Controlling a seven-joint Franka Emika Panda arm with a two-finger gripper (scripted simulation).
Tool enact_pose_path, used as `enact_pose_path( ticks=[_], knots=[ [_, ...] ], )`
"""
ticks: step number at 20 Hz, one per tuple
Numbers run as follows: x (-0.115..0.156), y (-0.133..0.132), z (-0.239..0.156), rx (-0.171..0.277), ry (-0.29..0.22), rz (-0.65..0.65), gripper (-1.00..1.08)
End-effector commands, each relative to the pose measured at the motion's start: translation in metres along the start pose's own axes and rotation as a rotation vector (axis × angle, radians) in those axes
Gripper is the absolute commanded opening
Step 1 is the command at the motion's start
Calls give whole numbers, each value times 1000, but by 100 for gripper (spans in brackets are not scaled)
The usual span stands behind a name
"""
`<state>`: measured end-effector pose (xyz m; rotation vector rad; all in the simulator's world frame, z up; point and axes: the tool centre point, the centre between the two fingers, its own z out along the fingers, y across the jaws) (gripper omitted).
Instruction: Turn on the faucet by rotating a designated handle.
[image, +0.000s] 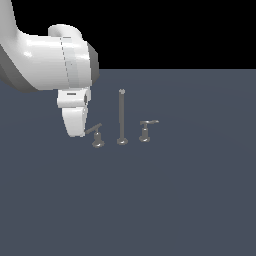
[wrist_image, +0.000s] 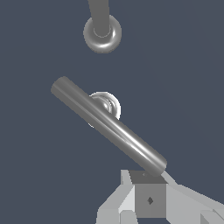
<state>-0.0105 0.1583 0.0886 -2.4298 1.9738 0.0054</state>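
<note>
The white hand, its finger spacing impossible to tell, sits at the end of the stiff, slick grey metal T-shaped lever handle on the dark tabletop, best pushed near that tip.

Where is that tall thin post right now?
In the exterior view, the post stands upright between two handles: the handle on its left beside the pincer, the other handle on its right.

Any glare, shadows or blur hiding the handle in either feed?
Exterior view: sharp, flat light, no cast shadows; the arm covers one end of the handle. Wrist view: crisp, a mild highlight along the handle's bar, nothing washed out; the tool is cropped at the frame's edge.
</note>
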Motion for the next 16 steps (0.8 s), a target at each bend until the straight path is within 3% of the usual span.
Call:
enact_pose_path(
  ticks=[1,6,7,16],
  knots=[
    [21,7,0,-4,7,19,-100],
    [37,17,-1,-6,9,24,-100],
    [12,13,0,-2,-2,-11,-100],
    [75,8,-1,-6,9,22,-100]
  ],
)
